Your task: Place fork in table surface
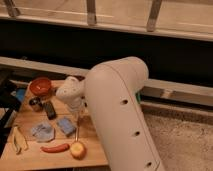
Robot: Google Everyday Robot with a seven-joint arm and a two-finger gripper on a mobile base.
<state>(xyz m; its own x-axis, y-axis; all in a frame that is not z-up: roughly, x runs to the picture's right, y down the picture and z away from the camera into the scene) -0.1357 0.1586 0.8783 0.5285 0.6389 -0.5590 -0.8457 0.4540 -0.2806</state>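
The white arm (117, 115) is the largest item and fills the centre of the view. Its wrist points toward 9 o'clock, over the bench. The bench (27, 161), a tan wooden plank top, occupies the 7 to 9 o'clock sector of the view.

We locate the remaining items on it relative to the fork:

- The red bowl (41, 86) sits near the far edge, at 11 o'clock.
- The grey-blue cloth (42, 131) lies at 9 o'clock.
- The red chili (55, 148) lies at 8 o'clock.
- The blue sponge (66, 125) lies between cloth and fork, just beside the fork.
- The yellow fruit (78, 150) sits at 6 o'clock, just past the fork's near end.
- The black item (50, 110) and the metal cup (35, 103) stand between bowl and cloth.

The fork (76, 131) shows as a thin silvery line against the bench top, running 12 to 6 o'clock.

The end effector (76, 115) hangs at the fork's far end, under the wrist. It is nearly closed and still closing, but we cannot tell whether it touches the fork.
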